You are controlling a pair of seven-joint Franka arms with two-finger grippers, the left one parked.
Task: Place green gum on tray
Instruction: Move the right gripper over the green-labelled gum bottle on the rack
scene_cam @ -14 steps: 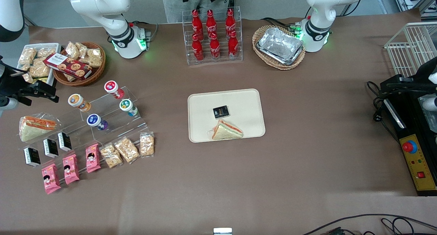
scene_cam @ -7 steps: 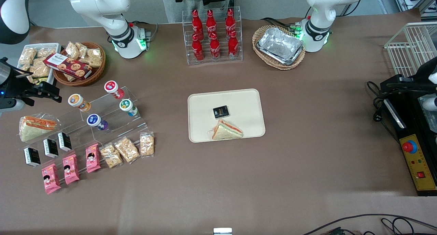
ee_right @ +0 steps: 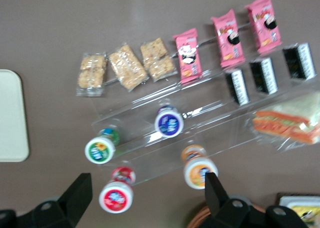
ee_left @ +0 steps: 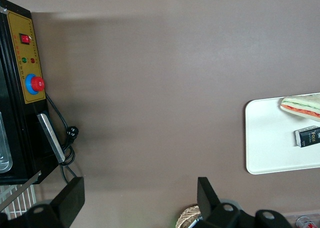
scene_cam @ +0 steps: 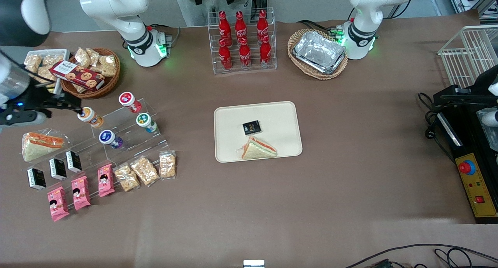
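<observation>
The green gum [scene_cam: 144,121] is a small green canister with a white lid, leaning on a clear acrylic stepped stand [scene_cam: 128,137] among the other canisters. In the right wrist view the green gum [ee_right: 101,149] shows its lid with a green-and-yellow mark. The cream tray [scene_cam: 276,114] lies mid-table and carries a sandwich and a small black packet; its edge shows as the tray [ee_right: 11,117]. My gripper [scene_cam: 70,104] hovers open and empty beside the orange canister [scene_cam: 89,116], toward the working arm's end. The gripper [ee_right: 146,189] has its fingers spread wide, nothing between them.
A purple canister [scene_cam: 109,138] also sits on the stand. Pink snack packs [scene_cam: 79,192], cracker packets [scene_cam: 144,170], black packets and a wrapped sandwich [scene_cam: 41,144] lie around it. A wicker basket of snacks [scene_cam: 91,71] is close to the gripper. A cola bottle rack [scene_cam: 242,40] stands farther back.
My gripper has slid a little closer to the stand, now reaching the orange canister. Nothing on the table has moved.
</observation>
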